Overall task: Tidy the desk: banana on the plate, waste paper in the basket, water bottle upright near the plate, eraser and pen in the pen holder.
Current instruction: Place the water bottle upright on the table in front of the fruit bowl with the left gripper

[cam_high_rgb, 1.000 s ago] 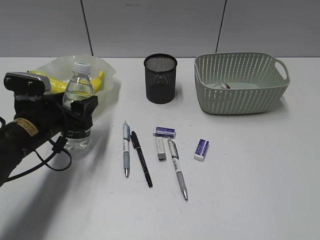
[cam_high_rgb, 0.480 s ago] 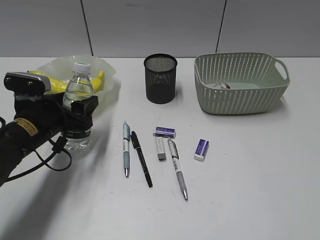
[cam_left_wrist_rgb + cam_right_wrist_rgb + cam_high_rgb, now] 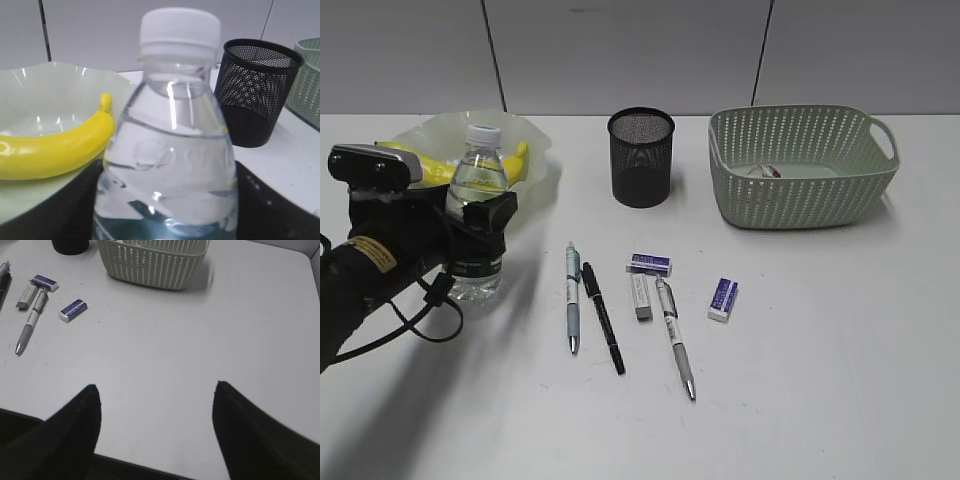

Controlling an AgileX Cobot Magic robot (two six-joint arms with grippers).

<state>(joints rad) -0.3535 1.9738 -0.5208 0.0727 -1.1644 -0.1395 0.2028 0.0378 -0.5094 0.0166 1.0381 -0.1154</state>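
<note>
Standing the small clear plastic water bottle (image 3: 476,215) upright beside the wavy pale green plate (image 3: 542,150) | your left jaws hold it | right jaws wide, empty | next: let go gently, then grab pens.

left gripper (image 3: 470,225) fingers apart, right gripper (image 3: 155,405) spread

The left gripper (image 3: 470,235) hides part of the water bottle (image 3: 477,180)'s label. The banana (image 3: 430,166) is partly hidden behind bottle and arm; print on the erasers (image 3: 649,264) is too small to read
</note>
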